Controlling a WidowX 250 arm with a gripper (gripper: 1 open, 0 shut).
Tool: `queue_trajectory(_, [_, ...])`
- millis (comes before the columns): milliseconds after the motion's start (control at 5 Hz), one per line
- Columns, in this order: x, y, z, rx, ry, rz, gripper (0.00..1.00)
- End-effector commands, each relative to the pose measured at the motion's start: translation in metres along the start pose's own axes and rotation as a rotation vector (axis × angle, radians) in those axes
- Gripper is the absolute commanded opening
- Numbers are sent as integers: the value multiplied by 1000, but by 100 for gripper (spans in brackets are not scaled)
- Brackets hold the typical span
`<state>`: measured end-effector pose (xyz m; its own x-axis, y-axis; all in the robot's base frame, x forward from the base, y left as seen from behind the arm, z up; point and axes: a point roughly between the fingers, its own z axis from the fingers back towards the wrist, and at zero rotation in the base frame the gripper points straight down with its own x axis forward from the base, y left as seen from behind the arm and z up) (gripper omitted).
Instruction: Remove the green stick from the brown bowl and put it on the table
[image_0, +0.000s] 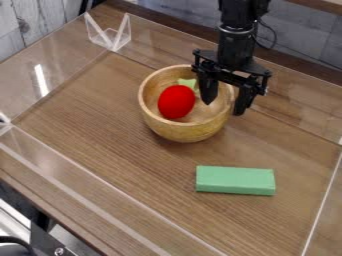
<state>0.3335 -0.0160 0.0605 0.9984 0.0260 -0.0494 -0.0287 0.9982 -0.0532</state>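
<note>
The fingers (222, 92) were held apart over the right part of the bowl (187, 131), one seen inside the wall and one near or beyond the rim; whether anything thin was caught between them could not be told. Of the stick (186, 84), only a small pale-green bit was seen, inside the bowl, just to the far left of the fingers and behind the ball (177, 101). It was judged light and fairly stiff, not fragile, but apt to roll or slip if pinched off centre. A grip across its middle, from above, was thought best, with the ball left unpushed.

Nearer than the fingers, the block (235, 181) was seen lying on the table (100, 150), whose wood grain looked smooth and level; a light piece might slide there if dropped. Beyond the fingers, to the far left, a clear angular piece (110, 32) was seen by the table's edge, with pale grooved panelling (38, 18) behind it.
</note>
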Motion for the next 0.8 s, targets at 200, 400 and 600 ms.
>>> queue_trajectory(200, [12, -6, 15, -9, -79, 10, 0])
queue_trajectory(400, [13, -4, 7, -12, -82, 28, 0])
queue_trajectory(600, [14, -1, -2, -15, -84, 45, 0])
